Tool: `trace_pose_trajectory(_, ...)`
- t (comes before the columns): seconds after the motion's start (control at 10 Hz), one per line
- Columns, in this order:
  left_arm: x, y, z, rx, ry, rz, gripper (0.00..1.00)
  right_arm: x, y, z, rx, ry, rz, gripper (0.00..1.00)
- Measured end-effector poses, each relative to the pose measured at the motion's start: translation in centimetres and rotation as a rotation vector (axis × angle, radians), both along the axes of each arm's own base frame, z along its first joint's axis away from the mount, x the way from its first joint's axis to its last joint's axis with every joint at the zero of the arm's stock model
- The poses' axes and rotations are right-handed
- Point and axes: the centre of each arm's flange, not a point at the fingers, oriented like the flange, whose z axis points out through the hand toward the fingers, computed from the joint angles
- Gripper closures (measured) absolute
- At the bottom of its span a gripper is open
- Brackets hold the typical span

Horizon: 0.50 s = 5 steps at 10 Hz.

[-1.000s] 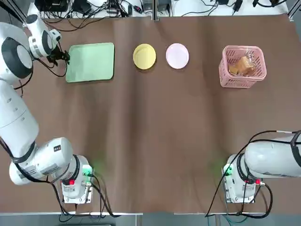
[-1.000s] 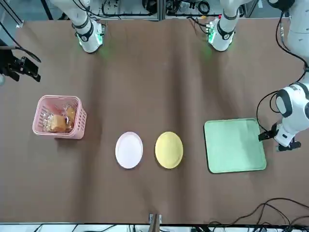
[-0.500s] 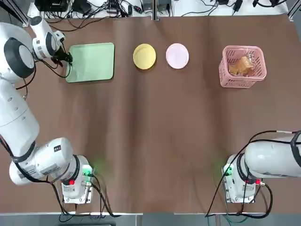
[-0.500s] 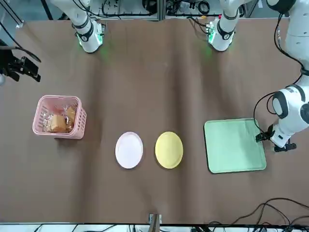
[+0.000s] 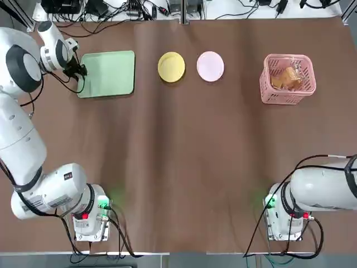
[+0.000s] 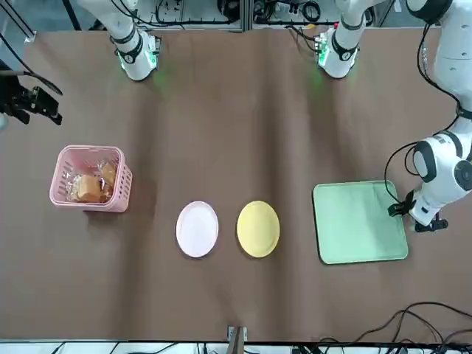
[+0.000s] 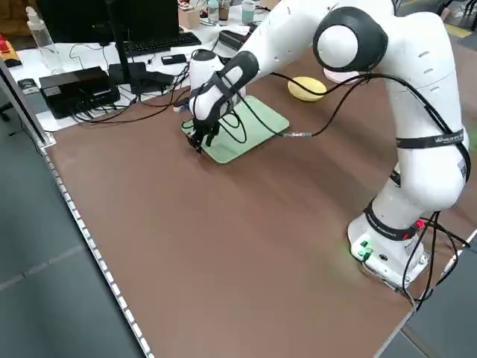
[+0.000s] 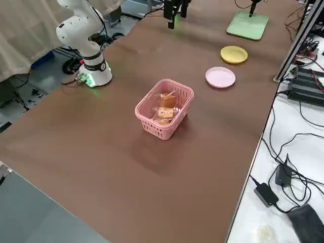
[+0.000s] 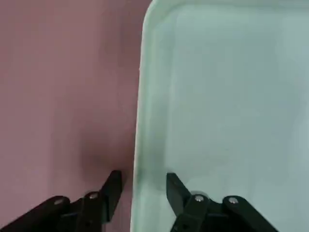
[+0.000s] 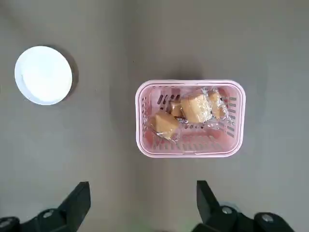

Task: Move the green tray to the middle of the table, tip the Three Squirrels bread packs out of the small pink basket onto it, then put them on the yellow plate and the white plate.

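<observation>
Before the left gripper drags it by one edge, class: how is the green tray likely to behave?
The green tray looks flat and moulded, so it will probably stay stiff rather than sag. It is empty, with a low rim, so likely light and apt to slide over the table. With the left gripper straddling only one edge, it may pivot when pulled.

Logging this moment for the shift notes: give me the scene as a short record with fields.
left pincer: straddling the green tray's outer rim, one finger on each side, not yet clamped
right pincer: open, raised above the small pink basket
bread packs: inside the basket
yellow plate: bare, beside the tray
white plate: bare, between yellow plate and basket
</observation>
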Motion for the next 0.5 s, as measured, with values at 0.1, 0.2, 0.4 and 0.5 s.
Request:
trace_pose_trajectory(0.1,-0.10,0.53,0.13,0.003,-0.001,0.007,0.74,0.00,0.00,0.00,0.000,0.000,0.000,0.03)
trace_pose_trajectory(0.2,-0.12,0.66,0.25,0.003,-0.002,0.003,0.88,0.00,0.00,0.00,0.000,0.000,0.000,0.03)
trace_pose_trajectory(0.4,-0.14,0.55,0.29,0.003,0.000,-0.007,0.89,0.00,0.00,-0.01,0.000,0.000,0.000,0.03)
trace_pose_trajectory(0.5,-0.25,0.31,0.31,0.000,0.002,-0.017,0.89,0.00,-0.01,-0.01,0.000,0.000,0.000,0.03)
